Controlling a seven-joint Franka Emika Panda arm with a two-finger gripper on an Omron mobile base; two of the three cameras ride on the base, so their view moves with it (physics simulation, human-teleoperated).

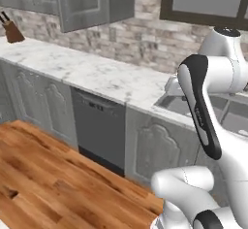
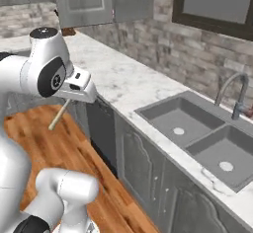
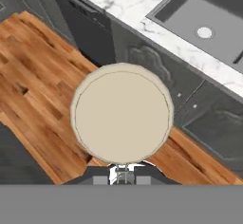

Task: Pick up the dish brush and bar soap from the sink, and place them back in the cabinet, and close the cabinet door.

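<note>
The gripper (image 3: 122, 174) is clamped on the dish brush (image 3: 122, 113), whose round pale head faces the hand camera above the wood floor (image 3: 42, 76), with the sink (image 3: 209, 14) at two o'clock.

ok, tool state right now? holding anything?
Tool: shut on the dish brush; its tan handle sticks down from the hand over the wood floor, and its round pale head faces the hand camera.

fingertips: hidden behind dish brush (image 3: 122, 113) head, hand view | brush handle (image 2: 59, 114): upper end hidden under the hand, right base view | sink (image 2: 197, 128): far basin cut by right edge | faucet (image 2: 232, 94): partly cropped
</note>
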